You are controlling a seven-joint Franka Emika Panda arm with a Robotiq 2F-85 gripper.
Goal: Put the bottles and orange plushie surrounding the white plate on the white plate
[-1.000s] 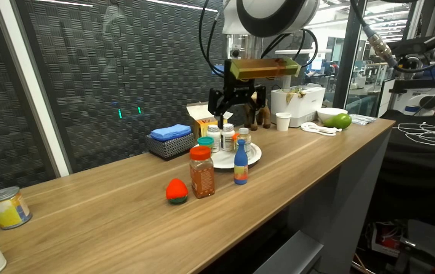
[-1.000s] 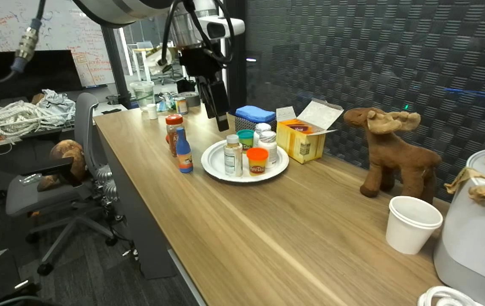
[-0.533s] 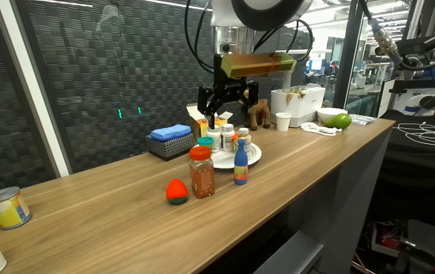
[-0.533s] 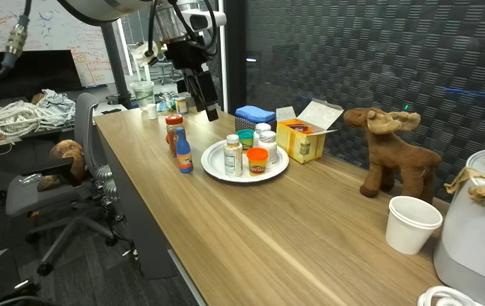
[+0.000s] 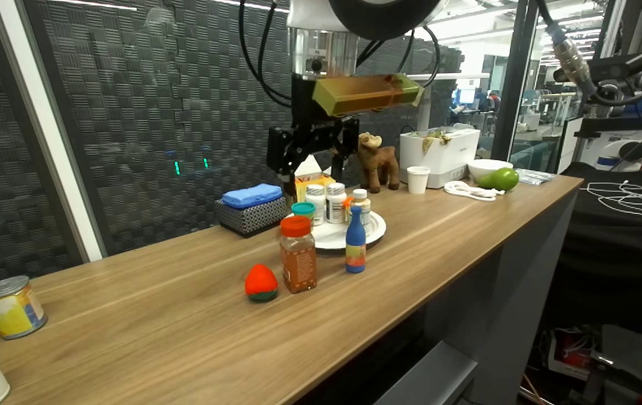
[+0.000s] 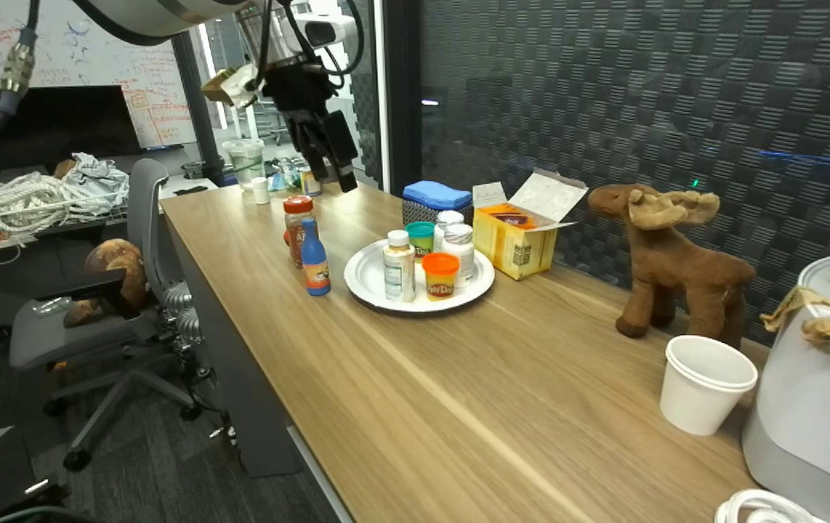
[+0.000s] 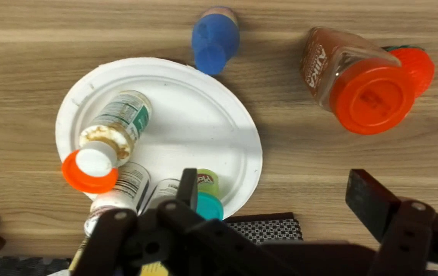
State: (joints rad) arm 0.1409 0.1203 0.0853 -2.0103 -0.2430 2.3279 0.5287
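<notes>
your gripper (image 7: 274, 189) is spread wide, its two fingers well apart, and in both exterior views it hangs in the air above the wooden table (image 6: 458, 399). in the wrist view one finger covers part of the teal-lidded tub (image 7: 208, 195); from that angle you can't fairly judge the gap between them.

three of your things stand off the white plate (image 7: 203, 130), on the table. the blue bottle (image 5: 355, 244) is upright just beside the rim. the red-lidded jar (image 5: 298, 259) is upright too, near the bottle. the orange plushie (image 5: 261, 281) sits just beside the jar, its green end low.

on the plate you have five things, all upright: the teal-lidded tub, two white bottles (image 5: 337, 205), a white-capped bottle (image 6: 400, 272) and an orange-lidded tub (image 6: 441, 280). the last two show just beside each other in an exterior view.

toward the dark wall (image 6: 640, 109), you have the open yellow box (image 6: 509, 243) just beside the plate and a patterned box (image 5: 262, 216) with a blue cloth (image 5: 252, 195) on top. farther along the table, the brown plush moose (image 6: 691, 269) stands with a white paper cup (image 6: 706, 388) near it. a tin can (image 5: 13, 306) stands well apart from the plate.
</notes>
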